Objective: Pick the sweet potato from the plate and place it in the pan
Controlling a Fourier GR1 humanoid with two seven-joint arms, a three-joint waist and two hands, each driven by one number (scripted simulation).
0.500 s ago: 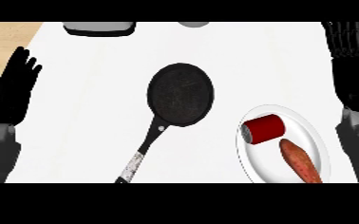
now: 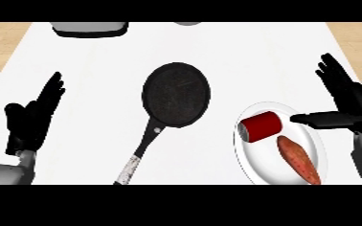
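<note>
Sweet potato (image 2: 298, 160) lies slanted in the head view on the lower right part of the white plate (image 2: 244, 159), well apart from the black pan (image 2: 176, 95) to the left. A red can (image 2: 260, 127) lies on its side on the same plate, just beside the potato's upper end, between it and the pan. The right hand (image 2: 342, 95) shows at the plate's right edge, fingers straight, thumb out over the rim, holding nothing. The left hand (image 2: 32, 117) rests open at the left edge, fingers up.

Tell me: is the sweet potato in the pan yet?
No, the sweet potato lies on the plate beside the red can, apart from the pan.
</note>
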